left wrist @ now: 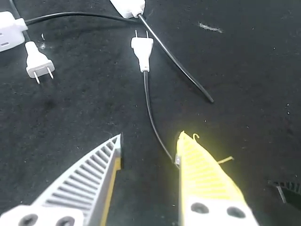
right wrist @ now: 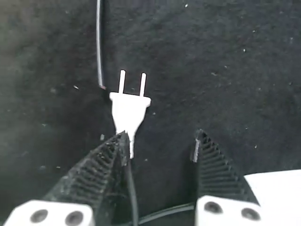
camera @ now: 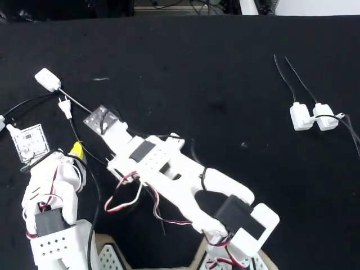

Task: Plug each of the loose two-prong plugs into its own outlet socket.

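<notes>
A white two-prong plug (left wrist: 142,47) lies on the black table ahead of my left gripper (left wrist: 149,136), which is open. Its black cord (left wrist: 151,117) runs back between the grey and yellow fingers (left wrist: 202,169). A second loose plug (left wrist: 36,61) lies farther to one side. A white outlet socket (left wrist: 128,5) sits just beyond the first plug's prongs. My right gripper (right wrist: 161,133) is open, and one black fingertip (right wrist: 115,150) touches the cord end of a white plug (right wrist: 129,110). From above, a plug (camera: 66,106) lies between the socket (camera: 48,80) and the left gripper (camera: 76,151).
Two white socket blocks (camera: 301,116) (camera: 325,118) with thin black cords sit at the far right. Another white socket (left wrist: 7,30) lies at the left edge. The right arm (camera: 169,169) stretches diagonally across the table's near middle. Loose black cords cross the left area.
</notes>
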Robot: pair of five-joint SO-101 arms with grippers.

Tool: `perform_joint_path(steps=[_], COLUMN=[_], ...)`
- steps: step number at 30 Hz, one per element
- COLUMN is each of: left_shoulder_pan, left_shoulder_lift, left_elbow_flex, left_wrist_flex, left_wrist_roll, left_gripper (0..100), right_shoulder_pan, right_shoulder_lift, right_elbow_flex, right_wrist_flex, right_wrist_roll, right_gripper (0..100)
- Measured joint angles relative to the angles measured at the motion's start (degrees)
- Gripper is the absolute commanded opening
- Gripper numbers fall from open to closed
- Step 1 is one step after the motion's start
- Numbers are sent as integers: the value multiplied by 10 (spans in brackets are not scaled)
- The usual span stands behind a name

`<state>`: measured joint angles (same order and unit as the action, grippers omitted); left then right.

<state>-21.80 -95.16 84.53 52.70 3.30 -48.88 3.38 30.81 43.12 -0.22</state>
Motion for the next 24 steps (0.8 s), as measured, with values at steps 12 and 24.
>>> perform_joint_path(steps=[12,24], left_shoulder_pan=[0,-14], left_shoulder_lift=[0,0], left_elbow_flex=[0,0], left_wrist_flex=[0,0], left_wrist_roll=[0,0], left_gripper=[195,195], right_shoulder_pan=[-20,-20], right_shoulder_lift=[76,87], right_elbow_flex=[-41,-47], right_wrist_flex=[30,10], right_wrist_roll=[-33,-33], right_gripper=[214,175])
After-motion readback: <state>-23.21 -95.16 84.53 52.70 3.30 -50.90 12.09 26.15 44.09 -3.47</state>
